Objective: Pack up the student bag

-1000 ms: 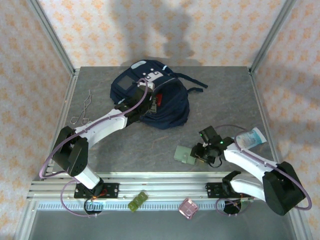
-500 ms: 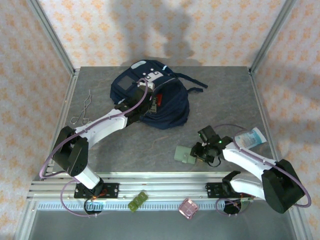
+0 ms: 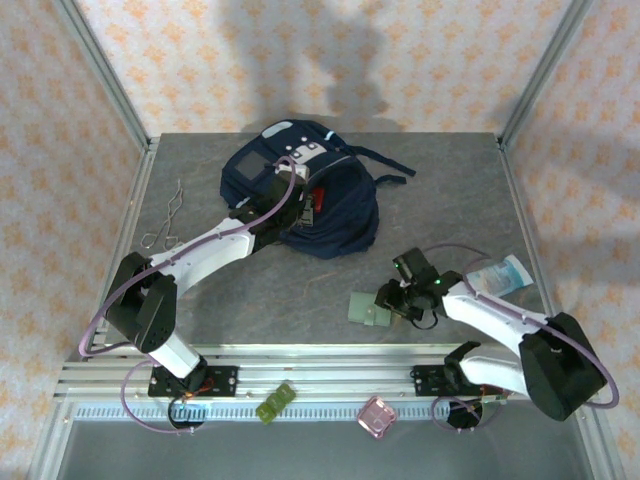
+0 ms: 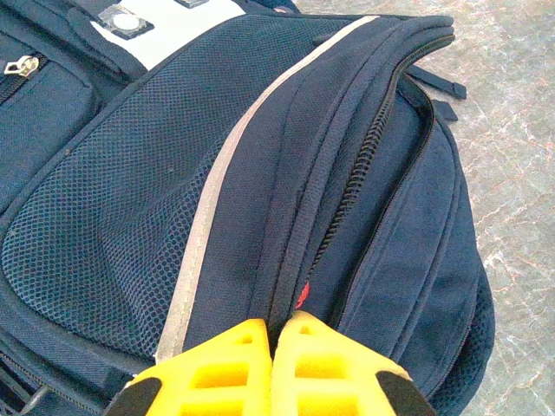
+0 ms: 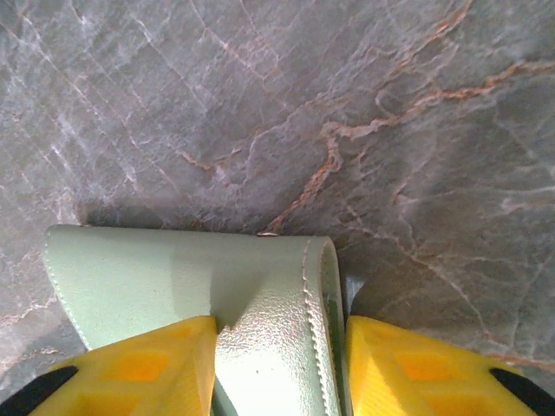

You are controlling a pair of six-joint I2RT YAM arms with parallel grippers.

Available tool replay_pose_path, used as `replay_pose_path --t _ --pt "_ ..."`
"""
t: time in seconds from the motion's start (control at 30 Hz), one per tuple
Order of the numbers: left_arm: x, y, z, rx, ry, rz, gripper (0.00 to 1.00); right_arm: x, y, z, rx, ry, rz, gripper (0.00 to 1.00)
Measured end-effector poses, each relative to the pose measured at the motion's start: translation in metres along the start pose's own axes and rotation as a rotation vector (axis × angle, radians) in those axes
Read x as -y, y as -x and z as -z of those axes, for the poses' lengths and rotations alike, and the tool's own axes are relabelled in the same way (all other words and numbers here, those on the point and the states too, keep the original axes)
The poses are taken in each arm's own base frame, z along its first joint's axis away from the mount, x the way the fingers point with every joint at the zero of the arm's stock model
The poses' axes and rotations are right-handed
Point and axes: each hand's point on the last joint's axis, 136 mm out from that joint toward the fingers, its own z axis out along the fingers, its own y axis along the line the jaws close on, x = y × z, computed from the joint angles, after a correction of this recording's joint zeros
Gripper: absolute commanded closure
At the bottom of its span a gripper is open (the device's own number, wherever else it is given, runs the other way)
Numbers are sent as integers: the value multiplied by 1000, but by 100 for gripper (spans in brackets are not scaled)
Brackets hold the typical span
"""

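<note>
1. The bag [image 3: 345, 215] is soft navy fabric. It has a fine mesh panel [image 4: 113, 225], a grey-white stripe [image 4: 217, 191] and a toothed zip [image 4: 347, 217] that runs straight down to the left gripper's tips.
2. The left gripper [image 4: 273, 334] has its yellow fingers pressed together, right against that zip. The tips hide whether any cloth is pinched between them. A red speck [image 4: 301, 295] just beyond them is too small to name.
3. The right gripper [image 5: 279, 329] clasps a pale green wallet [image 5: 165, 269], its fingers set narrowly on either side of a folded flap. The wallet is pebbled like leather, with stitched edges.
4. The wallet's near end is cut off under the fingers. The rest spreads to the gripper's left, flat on the grey, veined, stone-look table [image 5: 260, 87].
5. From above, the bag lies directly under the left gripper, partly covered by that arm, and well apart from the right gripper. A crinkled white-and-blue packet [image 3: 500, 275] lies near the right arm.
</note>
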Motion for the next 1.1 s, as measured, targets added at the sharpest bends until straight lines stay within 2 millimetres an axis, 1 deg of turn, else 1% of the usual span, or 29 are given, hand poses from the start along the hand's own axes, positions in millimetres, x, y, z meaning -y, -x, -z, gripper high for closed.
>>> replay_pose_path --t 0.07,0.1,0.13,0.17,0.2,0.37,0.43,0.53,0.7,0.77,0.8,0.9,1.0,1.03,1.07,1.1 --pt "0 0 0 0 0 0 100 1 0 -2 -3 -1 -1 72" --pt "0 0 0 0 0 0 100 0 0 -2 -4 3 2 84" --pt "0 0 0 0 0 0 100 -1 0 -2 -3 6 0 91" --pt "0 0 0 0 0 0 100 -2 0 -2 -4 12 1 97" --pt "0 0 0 0 0 0 100 -3 0 -2 -5 18 1 100" --pt "0 -1 -1 -3 1 0 100 -7 2 -2 1 30 2 100" --pt "1 -1 -1 -4 0 -2 100 -11 4 1 7 37 5 100" --pt "2 -2 -1 -4 -1 -3 100 -30 16 13 38 71 20 100" --pt "2 -2 -1 -4 -3 -5 100 -74 46 51 153 177 67 100" --pt "2 -2 -1 -4 -3 -4 100 -82 53 61 185 198 80 100" --pt "2 -2 -1 -4 -3 -4 100 -83 56 63 196 200 83 100" --pt "2 -2 -1 -4 -3 -4 100 -77 58 59 195 182 72 100" --pt "2 -2 -1 -4 -3 -4 100 -70 58 47 171 153 62 100" --pt "2 -2 -1 -4 -3 -4 100 -68 57 42 159 144 59 96" --pt "2 -2 -1 -4 -3 -4 100 -65 56 37 149 136 57 88" --pt "2 -2 -1 -4 -3 -4 100 -63 55 33 140 128 53 86"
